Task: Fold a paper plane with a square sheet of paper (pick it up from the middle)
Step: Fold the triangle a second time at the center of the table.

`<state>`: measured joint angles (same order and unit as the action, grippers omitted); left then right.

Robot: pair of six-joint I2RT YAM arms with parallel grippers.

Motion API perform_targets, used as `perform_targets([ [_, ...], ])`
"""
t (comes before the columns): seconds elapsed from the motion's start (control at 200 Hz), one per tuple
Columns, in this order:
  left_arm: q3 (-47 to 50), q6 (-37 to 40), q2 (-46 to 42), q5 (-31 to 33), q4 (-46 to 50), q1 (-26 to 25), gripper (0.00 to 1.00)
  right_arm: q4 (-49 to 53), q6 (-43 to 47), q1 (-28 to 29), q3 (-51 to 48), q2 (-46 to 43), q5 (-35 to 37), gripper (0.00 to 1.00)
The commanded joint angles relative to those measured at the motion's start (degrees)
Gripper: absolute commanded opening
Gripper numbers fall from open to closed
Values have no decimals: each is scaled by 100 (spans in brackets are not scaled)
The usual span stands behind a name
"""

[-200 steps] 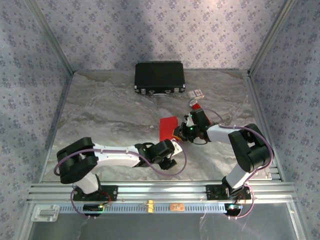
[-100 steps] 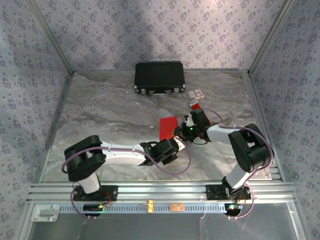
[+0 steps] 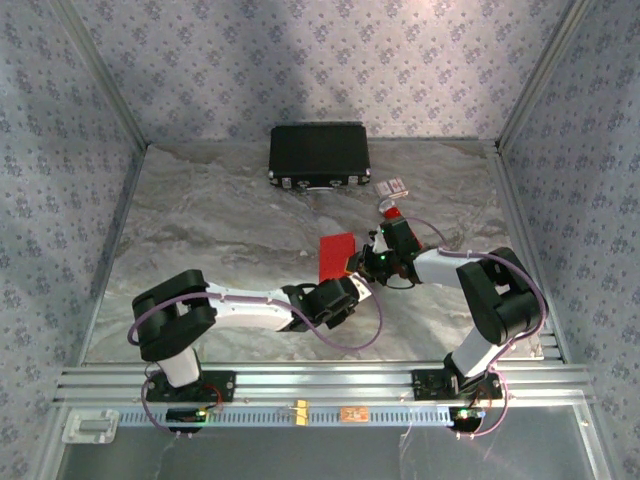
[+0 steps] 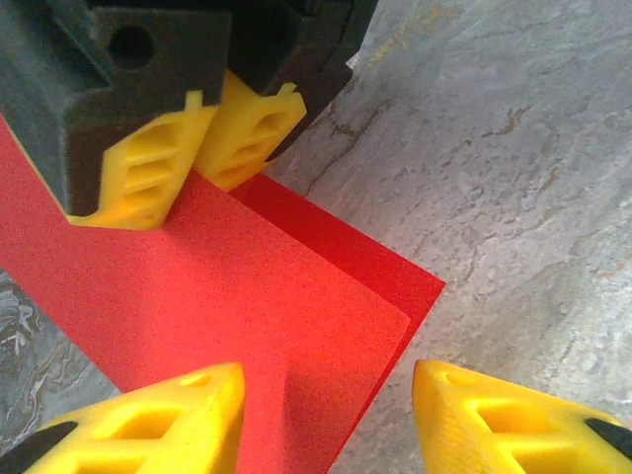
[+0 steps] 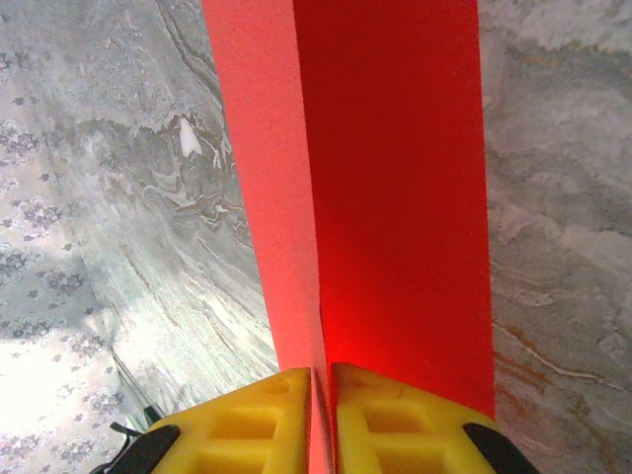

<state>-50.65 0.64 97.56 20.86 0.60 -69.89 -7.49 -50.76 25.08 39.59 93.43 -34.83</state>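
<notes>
The square sheet of paper [image 3: 337,255] is bright red and folded into two layers that lie slightly offset on the marble table. My right gripper [image 5: 326,395] is shut on the sheet [image 5: 395,178] at the free edge of its upper layer, yellow fingers pressed together on it. In the left wrist view the right gripper's fingers [image 4: 168,163] hold the sheet [image 4: 197,306] from the far side. My left gripper [image 4: 331,415] is open and straddles a near corner of the sheet, with one finger over the paper and the other over bare table. The paper plane is out of view.
A black case [image 3: 319,155] stands at the back of the table. A small white box [image 3: 393,186] and a red tube with a white end [image 3: 390,212] lie behind the right gripper. Walls close in the table [image 3: 200,230] on three sides.
My left gripper has moved right and forward up to the sheet's corner, and its jaws have narrowed. The right gripper and the sheet have stayed put.
</notes>
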Motion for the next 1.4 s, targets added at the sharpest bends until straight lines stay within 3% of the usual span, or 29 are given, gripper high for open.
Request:
perform_targets([
  [0.0,-93,100,113,138,-60,-49,46,81,-69,-46,104,-61,-77,14],
  [0.14,-109,89,134,199,-60,-46,34,84,-61,-45,112,-53,-84,14],
  [0.57,-83,7,-34,66,-91,-51,14,89,-64,-47,37,-76,-17,16],
  [0.745,-64,-41,-105,-8,-104,-43,13,81,-57,-53,22,-81,-15,17],
  [0.919,-76,-91,-166,-54,-95,-20,21,65,-61,-56,7,-93,-11,16],
  [1.144,-61,-107,-193,-127,-130,28,21,63,-66,-56,1,-104,-7,15],
  [1.394,-50,-156,-217,-226,-95,76,5,71,-66,-61,-4,-92,3,15],
])
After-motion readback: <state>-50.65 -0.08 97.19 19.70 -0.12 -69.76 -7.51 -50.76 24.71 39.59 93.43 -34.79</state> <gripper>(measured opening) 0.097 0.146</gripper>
